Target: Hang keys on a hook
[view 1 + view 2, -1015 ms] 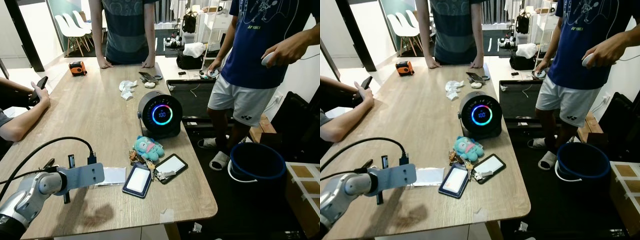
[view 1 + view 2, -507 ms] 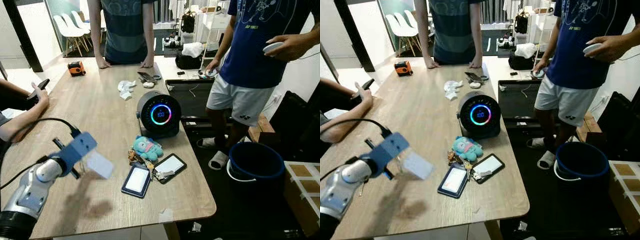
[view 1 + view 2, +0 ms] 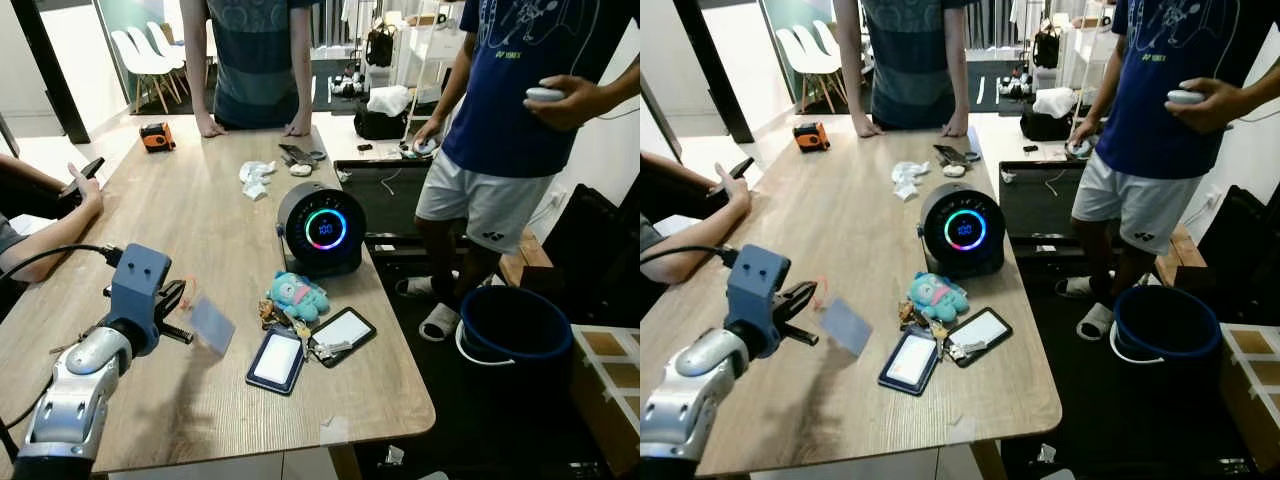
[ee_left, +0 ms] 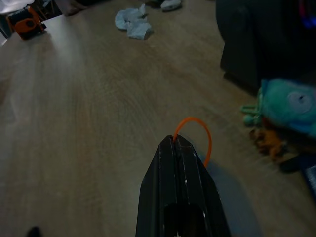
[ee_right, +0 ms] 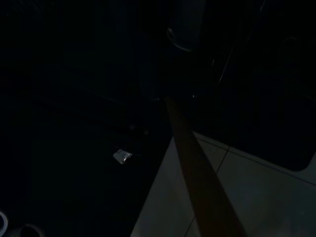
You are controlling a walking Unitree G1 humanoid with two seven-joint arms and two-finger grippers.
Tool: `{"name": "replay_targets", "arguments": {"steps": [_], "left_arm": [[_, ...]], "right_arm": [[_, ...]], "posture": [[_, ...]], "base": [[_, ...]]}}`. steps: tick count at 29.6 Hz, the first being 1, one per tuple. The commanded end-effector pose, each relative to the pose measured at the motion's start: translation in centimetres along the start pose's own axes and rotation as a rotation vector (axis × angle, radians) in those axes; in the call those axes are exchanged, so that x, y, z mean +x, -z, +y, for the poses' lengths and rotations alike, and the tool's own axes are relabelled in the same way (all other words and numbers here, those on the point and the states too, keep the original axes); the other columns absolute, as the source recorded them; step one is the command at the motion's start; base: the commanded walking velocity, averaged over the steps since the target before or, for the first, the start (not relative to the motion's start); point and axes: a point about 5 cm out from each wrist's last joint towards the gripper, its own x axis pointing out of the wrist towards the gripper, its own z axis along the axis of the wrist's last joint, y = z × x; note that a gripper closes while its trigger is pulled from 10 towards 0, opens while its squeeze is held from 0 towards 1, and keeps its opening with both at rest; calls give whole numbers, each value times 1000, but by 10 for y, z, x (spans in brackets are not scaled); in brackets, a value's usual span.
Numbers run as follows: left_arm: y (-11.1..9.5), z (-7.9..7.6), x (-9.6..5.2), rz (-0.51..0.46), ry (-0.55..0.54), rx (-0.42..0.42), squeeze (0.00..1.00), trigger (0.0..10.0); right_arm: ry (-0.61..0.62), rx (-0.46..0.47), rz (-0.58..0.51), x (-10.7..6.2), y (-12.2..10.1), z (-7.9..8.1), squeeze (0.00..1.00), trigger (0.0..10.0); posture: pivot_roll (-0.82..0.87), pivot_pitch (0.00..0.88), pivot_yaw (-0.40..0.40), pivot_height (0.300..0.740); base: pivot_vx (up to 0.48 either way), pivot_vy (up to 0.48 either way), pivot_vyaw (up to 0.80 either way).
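Left gripper (image 3: 176, 300): raised above the wooden table (image 3: 190, 215), near its left front part. In the left wrist view the two black fingers (image 4: 178, 168) lie pressed together, clenched on a thin orange loop (image 4: 197, 136).
Held item: a pale translucent card sleeve (image 3: 211, 325) hangs from that loop, tilted, off the table surface, just beyond the fingertips.
Right gripper: its wrist view is nearly black; finger state cannot be told. Judged idle at the robot's side.
Keys (image 3: 290, 322): lying flat on the table in front of the speaker, tucked under the front edge of a teal plush toy (image 3: 297, 294), touching it.
Neighbours: a blue card holder (image 3: 275, 360) and a black-framed card holder (image 3: 342, 334) lie just in front of the keys; a round black speaker (image 3: 321, 228) stands behind the plush.
Direction from claw: the keys lie to the robot's right of the left gripper and lower, beyond the hanging sleeve.
Nearer arm: left, by judgement.
Long axis: the key bunch is too small to read.
Hook: none identified.
Constraint: the left fingers are occupied, so taking the keys likely requires freeing them first.
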Motion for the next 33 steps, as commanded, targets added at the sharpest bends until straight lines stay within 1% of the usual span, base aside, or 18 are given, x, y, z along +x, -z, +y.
{"name": "replay_targets", "arguments": {"steps": [1, 2, 4, 5, 6, 7, 8, 10, 13, 16, 18, 19, 21, 24, 25, 27, 30, 33], "left_arm": [[12, -8, -7, 1, -28, -55, 0, 10000], [12, -8, -7, 1, -28, -55, 0, 10000], [24, -18, -15, -4, -58, -135, 0, 10000], [24, -18, -15, -4, -58, -135, 0, 10000], [26, -21, -20, -26, -104, -205, 0, 10000], [26, -21, -20, -26, -104, -205, 0, 10000], [25, -22, -22, -33, -125, -235, 0, 10000], [25, -26, -26, -52, -168, -241, 0, 10000], [24, -33, -31, -75, -204, -135, 0, 10000], [23, -35, -32, -81, -207, -108, 0, 10000], [21, -43, -35, -110, -203, -37, 0, 10000], [21, -43, -35, -110, -203, -37, 0, 10000], [24, -55, -40, -130, -171, 44, 0, 10000], [28, -61, -42, -123, -148, 55, 0, 10000], [33, -68, -43, -106, -114, 59, 0, 10000], [33, -68, -43, -106, -114, 59, 0, 10000], [42, -79, -46, -64, -69, 43, 0, 10000], [46, -84, -48, -30, -39, 46, 0, 10000]], "right_arm": [[6, 24, 15, -2, 4, 1, 0, 10000], [6, 24, 15, -2, 4, 1, 0, 10000], [9, 29, 10, -2, 4, 2, 0, 10000], [9, 29, 10, -2, 4, 2, 0, 10000], [12, 34, 7, -3, 5, 2, 0, 10000], [12, 34, 7, -3, 5, 2, 0, 10000], [13, 36, 6, -3, 5, 2, 0, 10000], [15, 38, 5, -3, 5, 2, 0, 10000], [16, 40, 3, -3, 5, 1, 0, 10000], [17, 41, 2, -3, 5, 1, 0, 10000], [18, 43, -4, -2, 3, 1, 0, 10000], [18, 43, -4, -2, 3, 1, 0, 10000], [24, 50, -24, -2, 0, 0, 0, 10000], [28, 54, -40, -2, -2, -1, 0, 10000], [32, 60, -62, -2, -5, -3, 0, 10000], [32, 60, -62, -2, -5, -3, 0, 10000], [52, 90, -107, -3, -10, -8, 0, 10000], [66, 99, -135, -4, -14, -12, 0, 10000]], "posture": [[41, 117, 85, 740], [41, 117, 85, 740], [38, 118, 89, 740], [38, 118, 89, 740], [37, 118, 90, 740], [37, 118, 90, 740], [39, 120, 92, 740], [40, 121, 92, 740], [39, 121, 92, 740], [39, 121, 92, 740], [40, 123, 88, 740], [40, 123, 88, 740], [40, 123, 88, 740], [44, 124, 81, 740], [43, 124, 80, 740], [43, 124, 80, 740], [34, 126, 84, 740], [33, 128, 87, 740]], "base": [[0, 0, 0], [0, 0, 0], [0, 0, 0], [0, 0, 0], [0, 0, 0], [0, 0, 0], [0, 0, 0], [0, 0, 0], [0, 0, 0], [0, 0, 0], [0, 0, 0], [0, 0, 0], [0, 0, 0], [0, 0, 0], [0, 0, 0], [0, 0, 0], [0, 0, 0], [0, 0, 0]]}}
